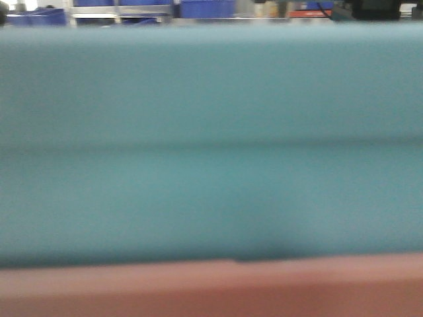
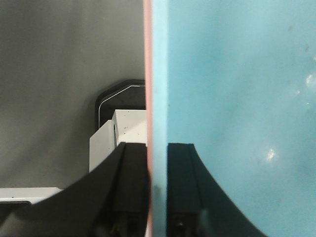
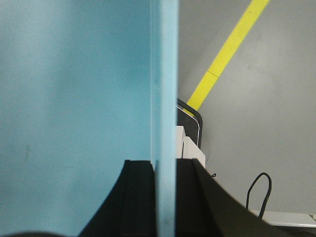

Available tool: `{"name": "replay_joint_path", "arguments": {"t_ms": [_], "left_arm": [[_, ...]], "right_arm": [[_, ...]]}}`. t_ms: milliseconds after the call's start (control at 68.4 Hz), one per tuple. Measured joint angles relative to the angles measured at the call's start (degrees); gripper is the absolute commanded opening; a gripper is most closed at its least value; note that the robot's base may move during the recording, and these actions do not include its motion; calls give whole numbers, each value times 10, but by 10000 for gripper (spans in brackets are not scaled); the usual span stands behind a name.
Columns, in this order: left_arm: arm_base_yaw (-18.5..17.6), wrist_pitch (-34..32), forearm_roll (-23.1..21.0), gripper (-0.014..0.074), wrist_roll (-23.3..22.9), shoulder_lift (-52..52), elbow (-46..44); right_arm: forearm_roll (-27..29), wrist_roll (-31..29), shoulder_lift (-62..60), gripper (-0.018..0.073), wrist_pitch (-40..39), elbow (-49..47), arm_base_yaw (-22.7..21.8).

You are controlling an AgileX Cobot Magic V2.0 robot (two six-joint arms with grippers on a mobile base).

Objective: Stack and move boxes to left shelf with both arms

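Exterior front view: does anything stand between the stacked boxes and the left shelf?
Cannot tell. The light blue box above the pink box fills the view, hiding whatever lies ahead. The left pincer and right pincer grip the box walls directly.

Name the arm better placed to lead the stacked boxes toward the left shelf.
Left, marginally: the left end effector clamps pink box and blue box walls together; the right end effector shows only blue.
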Motion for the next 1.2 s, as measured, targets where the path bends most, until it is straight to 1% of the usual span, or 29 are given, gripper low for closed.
{"name": "replay_joint_path", "arguments": {"t_ms": [468, 790, 1199], "left_arm": [[0, -10, 49, -3, 1, 0, 0], [0, -10, 40, -3, 2, 0, 0], [0, -10, 40, -3, 2, 0, 0]], "right_arm": [[9, 0, 0, 56, 0, 0, 0], [10, 2, 0, 56, 0, 0, 0], [10, 2, 0, 56, 0, 0, 0]]}}
